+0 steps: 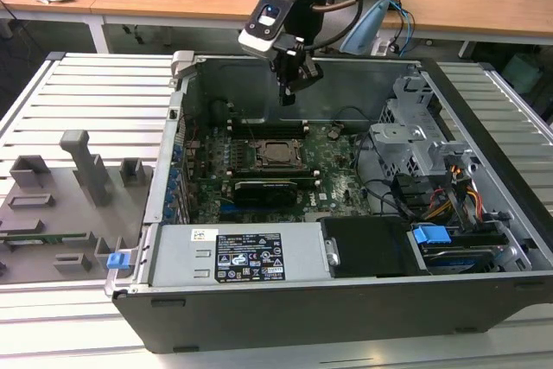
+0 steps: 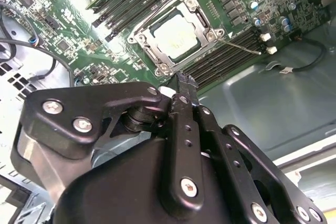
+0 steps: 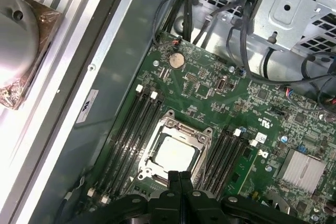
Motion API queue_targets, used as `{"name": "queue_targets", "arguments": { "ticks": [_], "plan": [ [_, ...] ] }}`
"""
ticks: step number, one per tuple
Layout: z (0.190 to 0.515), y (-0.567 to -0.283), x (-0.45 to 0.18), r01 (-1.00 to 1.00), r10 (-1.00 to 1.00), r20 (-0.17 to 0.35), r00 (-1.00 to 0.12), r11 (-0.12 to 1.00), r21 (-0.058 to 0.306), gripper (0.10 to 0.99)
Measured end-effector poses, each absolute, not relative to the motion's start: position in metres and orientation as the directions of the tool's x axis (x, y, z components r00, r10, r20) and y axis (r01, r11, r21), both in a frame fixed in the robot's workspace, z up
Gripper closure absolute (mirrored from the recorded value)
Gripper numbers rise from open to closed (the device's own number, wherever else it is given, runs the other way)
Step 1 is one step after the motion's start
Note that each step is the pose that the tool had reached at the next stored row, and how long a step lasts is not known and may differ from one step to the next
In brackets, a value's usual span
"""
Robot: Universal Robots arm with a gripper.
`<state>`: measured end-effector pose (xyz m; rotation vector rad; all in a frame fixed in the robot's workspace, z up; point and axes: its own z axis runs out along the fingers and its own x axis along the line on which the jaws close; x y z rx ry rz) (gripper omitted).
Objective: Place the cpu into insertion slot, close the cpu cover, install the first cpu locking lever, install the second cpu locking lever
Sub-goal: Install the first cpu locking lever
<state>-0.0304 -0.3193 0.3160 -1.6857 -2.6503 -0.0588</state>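
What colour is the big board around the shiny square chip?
The motherboard is green. The first wrist view shows it best.

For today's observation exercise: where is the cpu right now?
In the exterior view, the cpu lies seated on the motherboard between the memory slots, under the hovering end effector.

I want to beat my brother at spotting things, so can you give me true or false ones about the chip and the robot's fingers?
1. The cpu lies in the insertion slot. True.
2. The fingers are holding the cpu. False: they are shut together with nothing between them.
3. The gripper hangs above the green motherboard. True.
4. The computer case has its side closed. False: it is open, and its insides show.
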Motion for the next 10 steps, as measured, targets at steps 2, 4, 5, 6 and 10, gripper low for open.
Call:
{"name": "queue_targets", "arguments": {
  "ticks": [2, 4, 5, 6, 10],
  "plan": [
    [0.3160, -0.3193, -0.0304, 0.900, 0.900, 0.020, -0.436, 0.436, 0.031, 0.976],
    [0.3160, -0.3193, -0.0304, 0.892, 0.892, 0.020, -0.451, 0.450, 0.031, 0.976],
    [0.3160, -0.3193, -0.0304, 0.887, 0.887, 0.020, -0.461, 0.461, 0.031, 0.976],
    [0.3160, -0.3193, -0.0304, 0.883, 0.883, 0.020, -0.469, 0.468, 0.031, 0.976],
    [0.3160, -0.3193, -0.0304, 0.862, 0.862, 0.020, -0.506, 0.506, 0.032, 0.976]
  ]
}}
